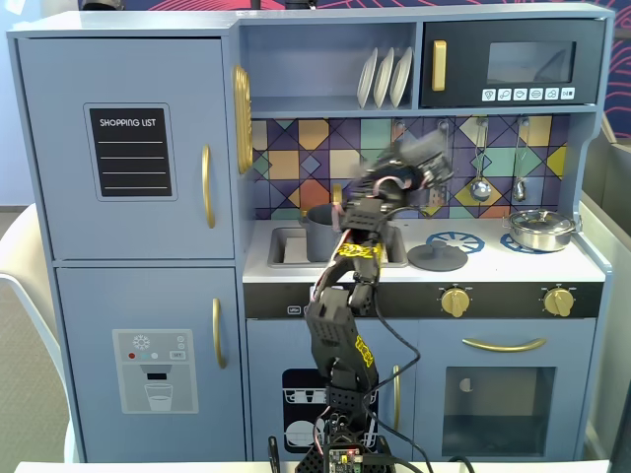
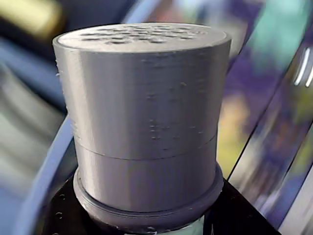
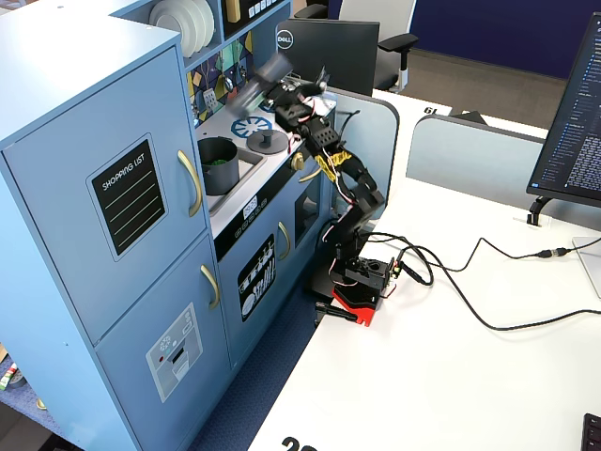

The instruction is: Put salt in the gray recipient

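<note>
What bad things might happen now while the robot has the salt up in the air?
The gripper looks blurred, so the arm seems to be moving fast; the salt shaker might slip out. The gray pot sits in the sink, off to the side, so salt could miss it. The arm might also bump the flat lid.

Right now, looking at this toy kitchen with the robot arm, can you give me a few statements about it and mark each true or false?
1. The gray pot sits in the sink. True.
2. The salt shaker stands on the counter by itself. False: the wrist view shows it close up and rising from the gripper, so it appears held.
3. The flat gray lid covers the pot. False: it lies on the stovetop, apart from the pot.
4. A shiny silver pan rests on the right burner in a fixed view. True.
5. White plates stand on the upper shelf. True.
</note>
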`<action>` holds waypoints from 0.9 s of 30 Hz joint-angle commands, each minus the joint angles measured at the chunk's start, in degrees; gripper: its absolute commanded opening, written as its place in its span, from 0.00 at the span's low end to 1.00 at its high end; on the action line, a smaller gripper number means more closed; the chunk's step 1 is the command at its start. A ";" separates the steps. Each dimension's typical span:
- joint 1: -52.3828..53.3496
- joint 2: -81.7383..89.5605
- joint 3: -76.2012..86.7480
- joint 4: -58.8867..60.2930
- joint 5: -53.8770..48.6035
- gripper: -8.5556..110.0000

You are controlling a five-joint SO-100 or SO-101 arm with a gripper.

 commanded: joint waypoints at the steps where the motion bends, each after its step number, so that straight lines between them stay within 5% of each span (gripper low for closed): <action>1: -8.96 3.87 -3.52 5.80 23.29 0.07; 7: -15.91 -3.34 -12.66 12.57 47.81 0.07; 14: -22.06 -8.17 -18.46 11.43 61.08 0.07; 27: -29.44 -13.54 -22.85 6.68 65.04 0.07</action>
